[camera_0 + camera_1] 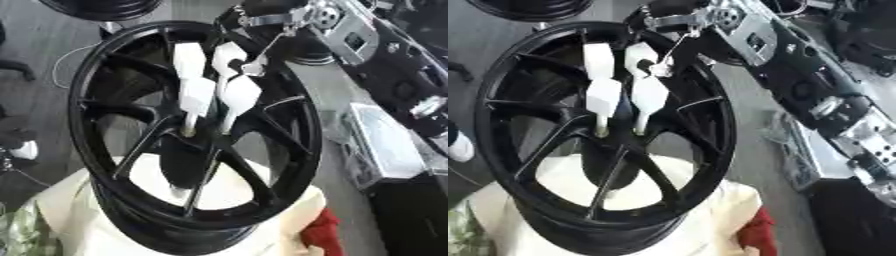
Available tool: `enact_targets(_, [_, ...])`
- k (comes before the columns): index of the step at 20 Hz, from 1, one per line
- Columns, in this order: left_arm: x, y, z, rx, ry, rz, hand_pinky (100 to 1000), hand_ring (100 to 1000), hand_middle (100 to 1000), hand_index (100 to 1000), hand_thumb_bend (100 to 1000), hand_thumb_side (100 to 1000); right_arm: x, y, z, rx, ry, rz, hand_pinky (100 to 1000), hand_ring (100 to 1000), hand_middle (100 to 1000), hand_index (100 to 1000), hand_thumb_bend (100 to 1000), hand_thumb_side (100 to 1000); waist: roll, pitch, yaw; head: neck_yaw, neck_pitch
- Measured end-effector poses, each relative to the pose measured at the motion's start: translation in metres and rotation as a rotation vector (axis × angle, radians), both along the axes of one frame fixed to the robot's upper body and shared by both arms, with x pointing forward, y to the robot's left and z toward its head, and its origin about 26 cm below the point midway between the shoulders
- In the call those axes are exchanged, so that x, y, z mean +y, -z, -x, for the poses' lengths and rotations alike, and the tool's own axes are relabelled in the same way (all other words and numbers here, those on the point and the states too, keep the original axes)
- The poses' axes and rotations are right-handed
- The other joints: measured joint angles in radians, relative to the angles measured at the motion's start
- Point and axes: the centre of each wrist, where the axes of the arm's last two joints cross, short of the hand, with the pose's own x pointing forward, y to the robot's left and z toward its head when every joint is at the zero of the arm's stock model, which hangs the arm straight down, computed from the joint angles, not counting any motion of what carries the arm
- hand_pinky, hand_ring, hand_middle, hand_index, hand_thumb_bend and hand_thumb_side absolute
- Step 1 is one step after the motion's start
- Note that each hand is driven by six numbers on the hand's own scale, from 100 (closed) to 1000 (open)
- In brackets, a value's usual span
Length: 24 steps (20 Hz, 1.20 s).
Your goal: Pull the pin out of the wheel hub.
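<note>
A black spoked wheel hub (85, 100) stands tilted on a cream cushion (66, 205). My right hand (197, 95) comes down from the upper right, its thin metal and black fingers at the back right one of four white-headed pieces. Their tips are at that piece's white head, above the hub. A small pale yellowish stub, perhaps the pin (186, 132), shows at the foot of the front left white-headed piece. Whether the fingers touch it is not clear. The hand's silver and black arm (798, 75) crosses the upper right. My left hand shows in neither view.
A second black wheel (101, 7) lies at the top edge. A clear box (385, 145) sits to the right of the hub, with a red cloth (319, 232) below it beside the cushion. Grey floor lies to the left.
</note>
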Motion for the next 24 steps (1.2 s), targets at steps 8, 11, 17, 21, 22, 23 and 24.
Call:
enact_targets(8, [0.0008,0.0015,-0.0006,0.003,-0.006,-0.012,818,1000,972,795,140,882,-0.0043,0.0073,-0.0037,0.005,0.013,0.009,849,787,770,873,100,507,-0.007,0.000,0.000,-0.001,0.000])
enact_targets(11, [0.0010,0.0020,-0.0005,0.004,-0.007,-0.014,818,1000,970,794,139,886,-0.0039,0.0085,-0.0044,0.009,0.013,0.003,836,764,756,878,100,514,-0.010,0.000,0.000,-0.001,0.000])
enact_targets(17, [0.0006,0.0043,0.0004,0.005,-0.007,-0.025,818,1000,966,791,137,893,-0.0063,0.0062,-0.0045,0.013,0.018,-0.020,822,745,749,899,100,546,-0.011,0.000,-0.001,-0.001,0.000])
enact_targets(21, [0.0009,0.0043,0.0004,-0.001,-0.005,-0.035,818,1000,963,789,135,890,-0.0069,0.0041,-0.0040,0.019,0.017,-0.038,807,717,720,890,100,540,-0.011,0.000,-0.002,-0.002,0.000])
enact_targets(22, [0.0011,0.0043,0.0004,-0.002,-0.005,-0.038,818,1000,963,789,135,890,-0.0067,0.0034,-0.0037,0.019,0.015,-0.042,806,716,718,890,100,539,-0.011,0.000,-0.002,-0.003,0.000])
enact_targets(23, [0.0013,0.0042,0.0004,-0.004,-0.005,-0.040,818,1000,962,788,134,887,-0.0066,0.0032,-0.0036,0.020,0.015,-0.044,801,708,711,890,100,555,-0.011,0.000,-0.002,-0.004,0.000])
enact_targets(24, [0.0017,0.0041,0.0004,-0.005,-0.005,-0.042,818,1000,961,788,134,887,-0.0064,0.0030,-0.0035,0.021,0.015,-0.044,799,704,706,891,100,564,-0.011,0.000,-0.003,-0.004,0.000])
